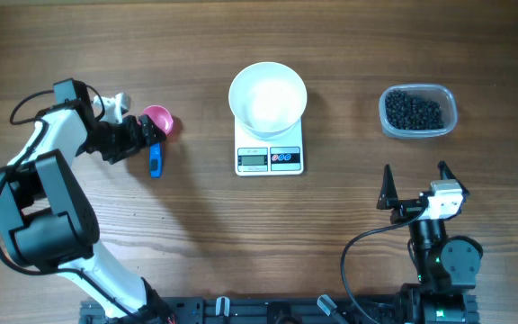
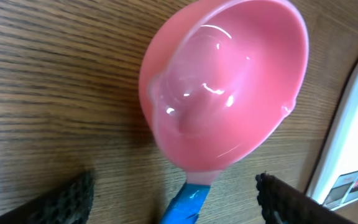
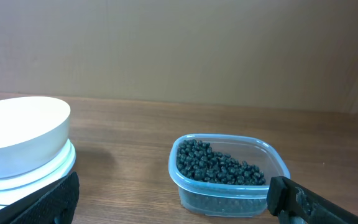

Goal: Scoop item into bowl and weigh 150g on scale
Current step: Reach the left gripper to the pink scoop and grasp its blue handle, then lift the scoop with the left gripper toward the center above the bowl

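My left tool (image 1: 148,137) stands open astride the handle of the pink plastic scoop (image 2: 229,81); right tool (image 1: 415,171) open. The tiny black beads (image 1: 414,110) lie in the clear plastic tub (image 3: 222,198), the round white bowl (image 1: 268,99) on the white square scale (image 1: 268,160) empty; scooping not yet begun.

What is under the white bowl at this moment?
The scale is under it. Only its front strip with the display and buttons shows past the bowl. The bowl covers the rest of its top, so that part cannot be seen.

Bright even light, bowl (image 1: 268,94) overexposed
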Robot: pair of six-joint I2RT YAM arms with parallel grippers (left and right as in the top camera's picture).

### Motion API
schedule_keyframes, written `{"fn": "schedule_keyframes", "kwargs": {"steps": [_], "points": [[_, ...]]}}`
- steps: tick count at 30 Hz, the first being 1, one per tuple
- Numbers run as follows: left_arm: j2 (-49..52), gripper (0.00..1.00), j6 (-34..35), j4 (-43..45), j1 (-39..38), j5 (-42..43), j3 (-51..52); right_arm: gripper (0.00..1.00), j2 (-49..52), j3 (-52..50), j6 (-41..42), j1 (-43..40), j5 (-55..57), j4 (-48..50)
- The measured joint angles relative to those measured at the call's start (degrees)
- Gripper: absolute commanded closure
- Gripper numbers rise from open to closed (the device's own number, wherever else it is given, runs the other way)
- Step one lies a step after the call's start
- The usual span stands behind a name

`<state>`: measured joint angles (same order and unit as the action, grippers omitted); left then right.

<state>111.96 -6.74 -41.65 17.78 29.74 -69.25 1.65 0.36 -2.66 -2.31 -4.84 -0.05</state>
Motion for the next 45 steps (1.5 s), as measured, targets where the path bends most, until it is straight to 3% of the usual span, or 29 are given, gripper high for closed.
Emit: {"fn": "schedule_keyframes", "kwargs": {"steps": [15,20,22,24,27,38,40,45], "points": [[1.4,0.24,-2.3,-2.3,0.0,5.6,-0.1,0.0,0.0,0.0,0.0,0.0,0.0,0.0],[3.0,0.42,-2.6,-2.9,0.0,9.2,-0.1,0.0,0.0,0.0,0.0,0.0,0.0,0.0],[3.5,0.43,-2.8,-2.8,0.0,9.6,-0.1,0.0,0.0,0.0,0.0,0.0,0.0,0.0],[3.7,0.52,-2.8,-2.7,0.0,9.5,-0.1,0.0,0.0,0.0,0.0,0.0,0.0,0.0],[3.9,0.76,-2.9,-2.0,0.0,8.2,-0.1,0.0,0.0,0.0,0.0,0.0,0.0,0.0],[4.5,0.83,-3.1,-1.8,0.0,8.2,0.0,0.0,0.0,0.0,0.0,0.0,0.0,0.0],[4.5,0.95,-3.1,-1.8,0.0,9.4,0.0,0.0,0.0,0.0,0.0,0.0,0.0,0.0],[2.7,0.96,-3.0,-1.8,0.0,18.1,0.1,0.0,0.0,0.0,0.0,0.0,0.0,0.0]]}}
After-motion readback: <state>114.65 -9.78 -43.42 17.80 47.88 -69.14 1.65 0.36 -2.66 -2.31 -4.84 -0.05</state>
